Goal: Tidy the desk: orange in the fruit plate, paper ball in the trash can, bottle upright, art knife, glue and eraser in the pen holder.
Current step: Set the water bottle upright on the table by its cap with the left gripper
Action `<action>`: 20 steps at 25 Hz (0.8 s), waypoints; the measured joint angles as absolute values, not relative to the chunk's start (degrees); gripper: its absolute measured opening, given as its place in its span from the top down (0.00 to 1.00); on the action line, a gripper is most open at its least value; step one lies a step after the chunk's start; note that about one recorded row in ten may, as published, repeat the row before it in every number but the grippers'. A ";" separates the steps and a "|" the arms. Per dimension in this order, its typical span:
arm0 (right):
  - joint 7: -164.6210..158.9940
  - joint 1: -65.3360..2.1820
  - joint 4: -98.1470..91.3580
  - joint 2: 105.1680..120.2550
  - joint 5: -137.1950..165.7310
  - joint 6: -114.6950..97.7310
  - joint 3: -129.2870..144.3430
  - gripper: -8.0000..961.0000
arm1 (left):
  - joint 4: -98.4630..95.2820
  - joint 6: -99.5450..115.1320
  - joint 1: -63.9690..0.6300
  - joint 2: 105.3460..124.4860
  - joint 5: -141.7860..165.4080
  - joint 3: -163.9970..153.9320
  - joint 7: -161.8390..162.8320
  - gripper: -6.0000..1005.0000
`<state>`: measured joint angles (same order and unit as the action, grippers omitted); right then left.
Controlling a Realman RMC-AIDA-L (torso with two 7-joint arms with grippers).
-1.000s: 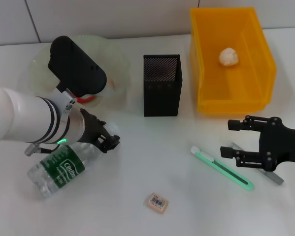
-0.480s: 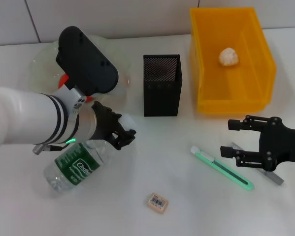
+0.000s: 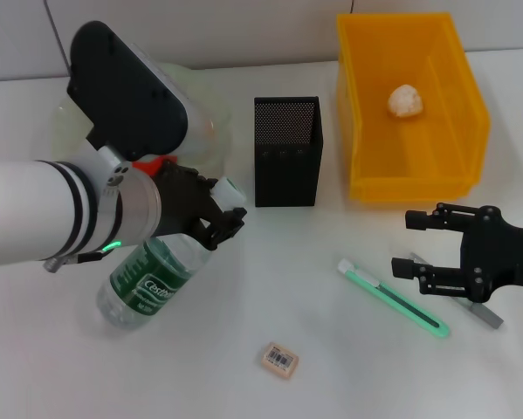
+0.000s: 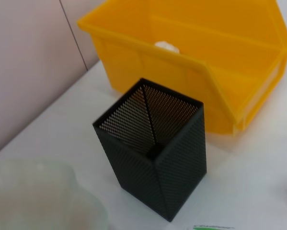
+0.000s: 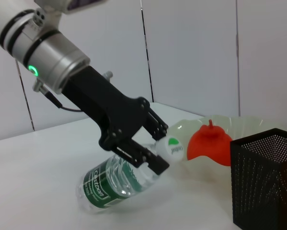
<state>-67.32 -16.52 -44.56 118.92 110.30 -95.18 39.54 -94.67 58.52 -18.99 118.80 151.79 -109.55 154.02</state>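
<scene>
Since a second ago the bottle (image 3: 153,281) has swung up from lying flat to a tilt, base on the tabletop (image 3: 348,375), its neck clenched in the left gripper (image 3: 219,212) jaws beside the fruit plate (image 3: 204,131). Behind, the trash can (image 3: 457,166) holds the paper ball (image 3: 405,100), next to the pen holder (image 3: 286,150). Parked right gripper (image 3: 416,245): jaws spread wide, empty. The orange (image 5: 209,143) rests in the plate. The eraser (image 3: 279,359) lies alone at the front.
</scene>
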 joint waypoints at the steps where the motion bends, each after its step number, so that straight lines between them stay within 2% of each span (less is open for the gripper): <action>1: -67.33 -16.52 -44.56 118.91 110.29 -95.18 39.50 0.25 | -96.04 58.34 -18.01 118.75 151.82 -109.45 153.93 0.57; 20: -67.50 -16.53 -44.38 119.00 110.20 -95.18 38.76 0.25 | -101.02 54.17 -13.04 118.57 151.78 -108.82 152.99 0.57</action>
